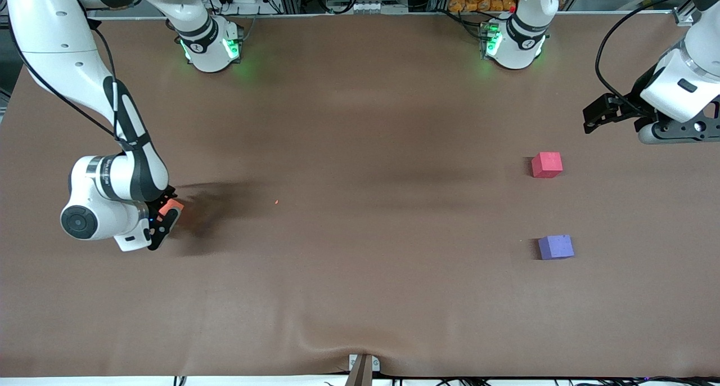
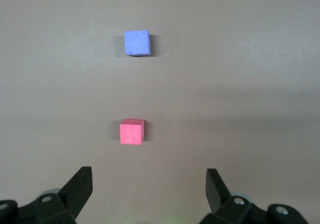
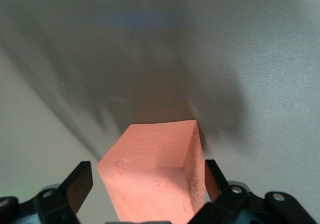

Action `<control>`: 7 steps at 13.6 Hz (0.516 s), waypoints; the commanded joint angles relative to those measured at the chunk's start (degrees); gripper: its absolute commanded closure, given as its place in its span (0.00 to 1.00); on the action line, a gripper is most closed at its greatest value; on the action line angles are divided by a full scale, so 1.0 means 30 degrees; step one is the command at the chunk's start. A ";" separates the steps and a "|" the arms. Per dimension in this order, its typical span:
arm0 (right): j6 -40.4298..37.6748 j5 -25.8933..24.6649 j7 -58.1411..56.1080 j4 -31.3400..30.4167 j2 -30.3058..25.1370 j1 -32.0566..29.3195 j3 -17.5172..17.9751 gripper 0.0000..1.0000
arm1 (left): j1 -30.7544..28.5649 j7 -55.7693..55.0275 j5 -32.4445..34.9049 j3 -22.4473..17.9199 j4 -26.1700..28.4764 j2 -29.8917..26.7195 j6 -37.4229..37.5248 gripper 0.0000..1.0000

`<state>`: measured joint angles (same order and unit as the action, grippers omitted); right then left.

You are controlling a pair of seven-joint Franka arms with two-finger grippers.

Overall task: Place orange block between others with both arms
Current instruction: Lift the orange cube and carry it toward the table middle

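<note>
Straddling orange block (image 3: pixel 155 174): right gripper (image 3: pixel 145 181)

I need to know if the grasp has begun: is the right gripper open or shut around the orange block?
Open. The right gripper has a finger on each side of the orange block, with a visible gap at one finger.

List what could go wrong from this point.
1. The right pincer straddles the orange block with its fingers open and the block sitting skewed between them; closing may twist it or pinch a corner, so the grip could slip.
2. The gap between the red cube and purple cube is modest; a careless placement may knock either.
3. The left pincer waits open over the table by the red cube, a possible obstacle there.
</note>
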<state>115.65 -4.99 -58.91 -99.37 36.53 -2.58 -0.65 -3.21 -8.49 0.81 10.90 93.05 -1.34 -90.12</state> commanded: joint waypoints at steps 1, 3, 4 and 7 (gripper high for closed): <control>0.2290 -0.0562 -0.2043 -0.1183 -0.0312 -0.0108 -0.0075 0.04 | -0.0218 0.0427 -0.0299 0.0056 0.0156 -0.0229 -0.0047 0.00; 0.2349 -0.0562 -0.2103 -0.1124 -0.0341 -0.0079 -0.0075 0.46 | -0.0218 0.0427 -0.0299 0.0056 0.0126 -0.0200 -0.0165 0.00; 0.2349 -0.0591 -0.2074 -0.1008 -0.0370 -0.0079 -0.0075 0.54 | -0.0218 0.0427 -0.0299 0.0056 0.0097 -0.0170 -0.0252 0.00; 0.2028 -0.0095 -0.1810 0.0394 -0.0721 -0.0225 -0.0046 0.69 | -0.0218 0.0427 -0.0299 0.0056 0.0126 -0.0082 -0.0574 0.00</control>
<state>117.87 -5.25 -58.91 -98.65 36.17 -2.59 -0.70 -3.26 -8.49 0.81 10.89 93.10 -1.33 -90.88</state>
